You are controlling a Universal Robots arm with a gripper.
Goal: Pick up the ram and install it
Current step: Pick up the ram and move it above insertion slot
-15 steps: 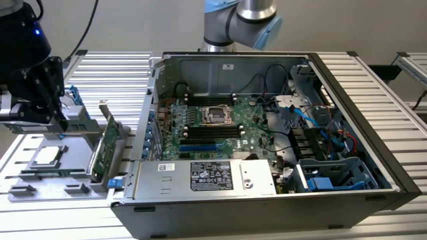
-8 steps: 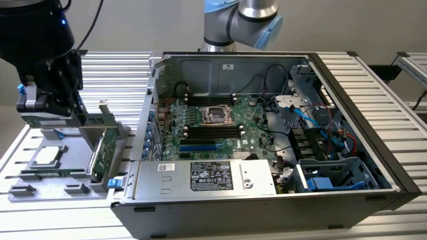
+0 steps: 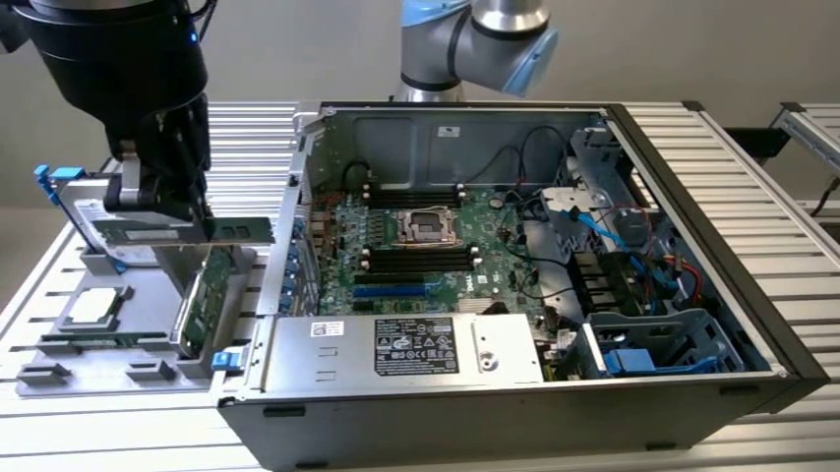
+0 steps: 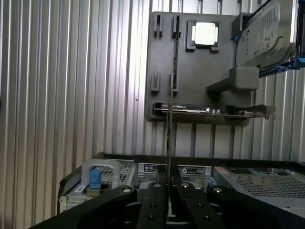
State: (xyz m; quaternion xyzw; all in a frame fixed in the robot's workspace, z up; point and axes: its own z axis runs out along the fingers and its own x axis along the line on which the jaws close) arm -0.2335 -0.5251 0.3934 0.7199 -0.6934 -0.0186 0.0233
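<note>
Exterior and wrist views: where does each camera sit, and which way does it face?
Exterior: off the arm, raised, looking down at case and tray; arm and gripper show.
Wrist: above the tray, looking down along the fingers, which pinch the ram edge-on.
Shared: tray, CPU, case.

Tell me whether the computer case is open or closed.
Open. The computer case has no side panel on it; the motherboard, cables and power supply lie exposed.
</note>
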